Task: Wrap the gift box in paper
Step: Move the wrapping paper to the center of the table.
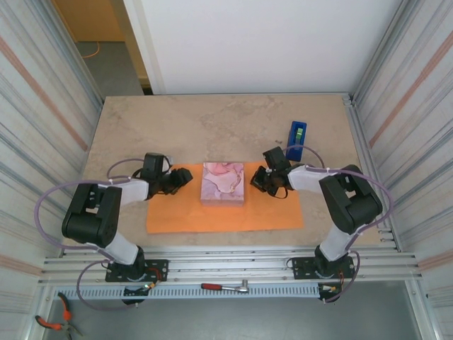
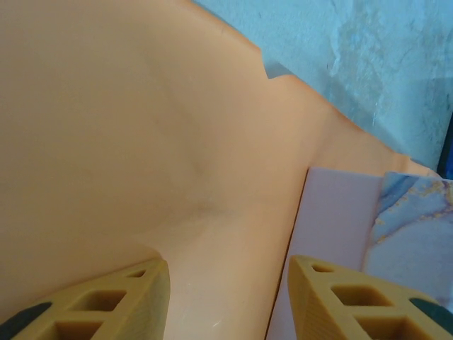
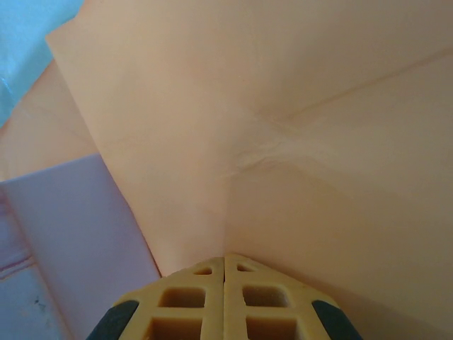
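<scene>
Pinching paper [image 3: 297, 156] tight in right gripper [image 3: 225, 261], box [image 1: 223, 183] just beside, for folding up; left gripper [image 2: 228, 269] half-open, grabbing nothing.

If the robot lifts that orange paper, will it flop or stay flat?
Probably floppy: the paper creases and bends where the right hand pinches it. It looks thin, so likely very light. The gift box sitting on it should stop it sliding.
</scene>
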`<act>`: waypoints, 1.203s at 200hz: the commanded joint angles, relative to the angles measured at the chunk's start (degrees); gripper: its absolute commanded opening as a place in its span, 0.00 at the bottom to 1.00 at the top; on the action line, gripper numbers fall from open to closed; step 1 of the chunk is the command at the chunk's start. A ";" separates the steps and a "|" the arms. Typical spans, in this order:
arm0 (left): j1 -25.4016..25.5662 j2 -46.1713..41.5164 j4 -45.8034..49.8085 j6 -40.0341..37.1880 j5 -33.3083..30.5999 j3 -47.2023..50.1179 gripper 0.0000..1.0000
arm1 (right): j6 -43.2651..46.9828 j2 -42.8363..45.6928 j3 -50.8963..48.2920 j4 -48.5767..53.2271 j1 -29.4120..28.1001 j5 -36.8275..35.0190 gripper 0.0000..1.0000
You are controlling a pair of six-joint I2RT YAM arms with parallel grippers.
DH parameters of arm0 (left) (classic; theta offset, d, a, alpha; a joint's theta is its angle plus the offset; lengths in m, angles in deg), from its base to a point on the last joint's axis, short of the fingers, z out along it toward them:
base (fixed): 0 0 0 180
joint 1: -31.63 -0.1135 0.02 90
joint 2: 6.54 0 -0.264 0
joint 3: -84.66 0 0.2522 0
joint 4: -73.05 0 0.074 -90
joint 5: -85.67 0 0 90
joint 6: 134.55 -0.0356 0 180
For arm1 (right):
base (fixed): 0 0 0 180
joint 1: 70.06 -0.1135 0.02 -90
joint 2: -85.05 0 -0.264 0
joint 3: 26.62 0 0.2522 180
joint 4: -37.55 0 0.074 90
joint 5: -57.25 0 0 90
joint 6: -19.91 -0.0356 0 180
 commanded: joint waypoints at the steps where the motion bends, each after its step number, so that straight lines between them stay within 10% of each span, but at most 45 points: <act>1: -2.27 2.56 0.65 0.57 -1.59 0.49 0.49 | -1.57 -3.80 1.94 -0.52 -0.22 0.78 0.00; 173: -9.57 12.04 15.21 -13.13 -2.64 -20.54 0.52 | 8.91 -12.87 19.36 2.36 2.39 3.92 0.00; 240: -9.71 -0.40 12.57 -8.48 2.50 -16.44 0.58 | 12.13 -1.12 19.42 6.90 0.74 2.19 0.47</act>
